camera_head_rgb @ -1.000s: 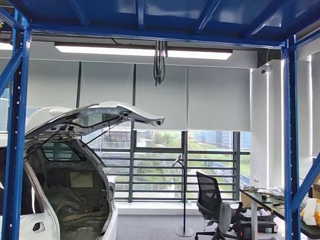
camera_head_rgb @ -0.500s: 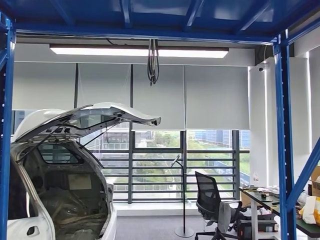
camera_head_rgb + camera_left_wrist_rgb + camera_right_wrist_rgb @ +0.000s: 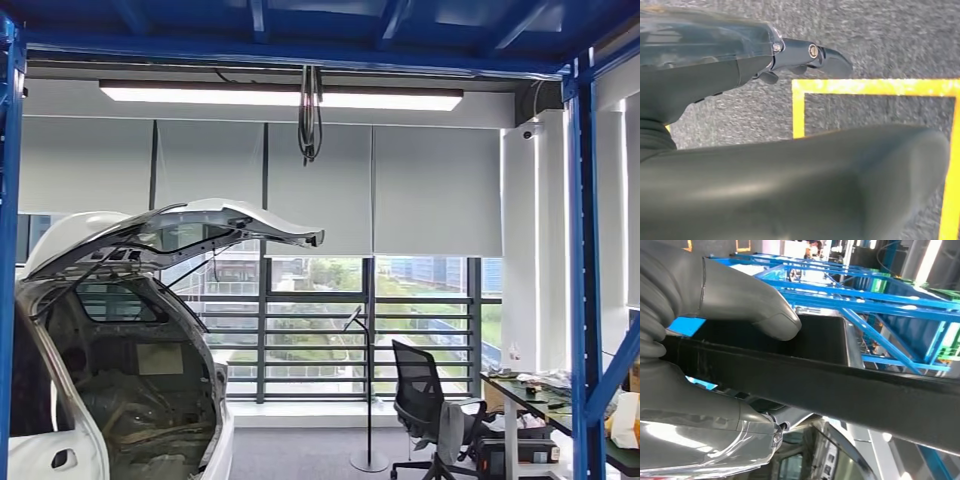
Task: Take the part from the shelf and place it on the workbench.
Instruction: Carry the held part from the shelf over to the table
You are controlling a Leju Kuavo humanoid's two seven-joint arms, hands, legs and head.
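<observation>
My right hand [image 3: 734,295] grips a long black bar-shaped part [image 3: 866,390]; the thick thumb lies on one side of it and the darker fingers [image 3: 696,425] on the other. The part runs across the right wrist view and out past its edge. Behind it stand blue shelf frames [image 3: 885,300]. My left hand [image 3: 753,185] hangs over grey carpet, with a dark finger [image 3: 802,52] stretched out and nothing in it.
The head view looks out between blue shelf posts [image 3: 581,280] into a room. A white car [image 3: 113,380] with its tailgate raised stands at the left. An office chair [image 3: 423,405] and a cluttered dark table [image 3: 543,395] stand at the right. Yellow tape [image 3: 874,86] marks the floor.
The whole head picture has shifted a little, so the camera has moved: the blue posts sit nearer the picture's edges. The car, chair and table stay where they were in the room.
</observation>
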